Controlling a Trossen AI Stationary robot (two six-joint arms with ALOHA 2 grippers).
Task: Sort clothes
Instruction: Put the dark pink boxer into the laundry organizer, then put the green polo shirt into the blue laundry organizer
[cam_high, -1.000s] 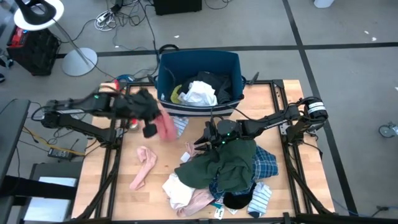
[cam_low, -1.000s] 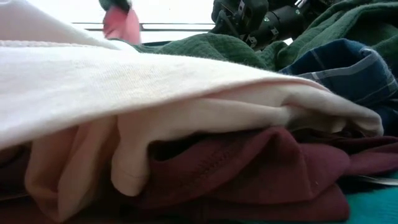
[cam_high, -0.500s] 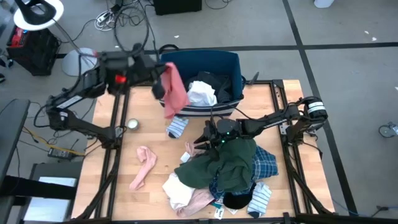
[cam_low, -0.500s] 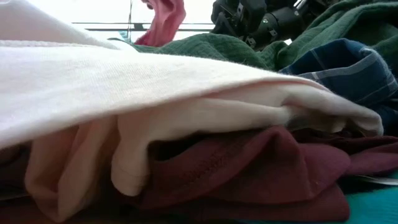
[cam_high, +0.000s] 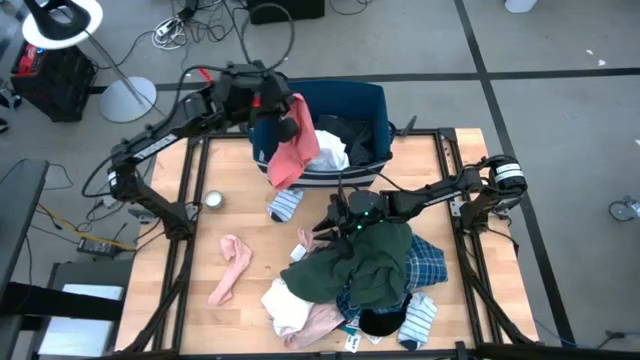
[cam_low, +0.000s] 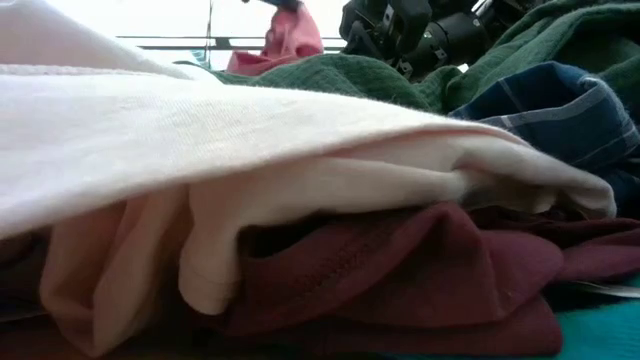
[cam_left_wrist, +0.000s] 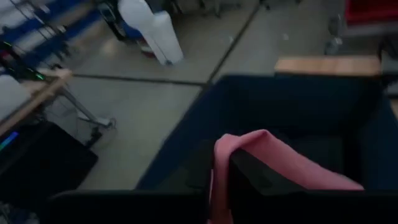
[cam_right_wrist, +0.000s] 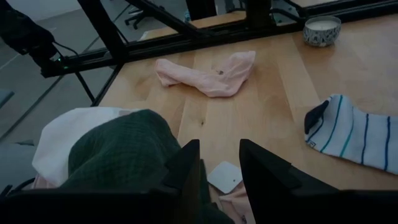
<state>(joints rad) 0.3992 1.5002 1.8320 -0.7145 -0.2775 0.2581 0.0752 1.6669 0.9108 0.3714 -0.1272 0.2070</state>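
1. Grey floor with cables surrounds a light wooden table (cam_high: 200, 260), and a dark blue plastic bin (cam_high: 372, 105) stands at its far edge.
2. At the bin's near-left corner, the left gripper (cam_high: 283, 118) is clamped on a pink garment (cam_high: 294, 152), which hangs down over the bin's rim; the left wrist view shows the same cloth (cam_left_wrist: 292, 168) pinched between the dark fingers above the bin's interior.
3. White and black garments (cam_high: 322, 150) already lie inside the bin.
4. On the table's near half sits the heap of clothes (cam_high: 360, 285), topped by a dark green garment (cam_high: 375, 265), with blue plaid, white, cream and black pieces under and around it.
5. Over the heap's far edge, the right gripper (cam_right_wrist: 219, 163) holds its fingers apart, with the green cloth just beneath them.
6. A striped sock (cam_high: 284, 204) lies between bin and heap, a pale pink sock (cam_high: 232, 265) lies left of the heap, and a small bowl (cam_high: 212, 200) sits near the left edge.
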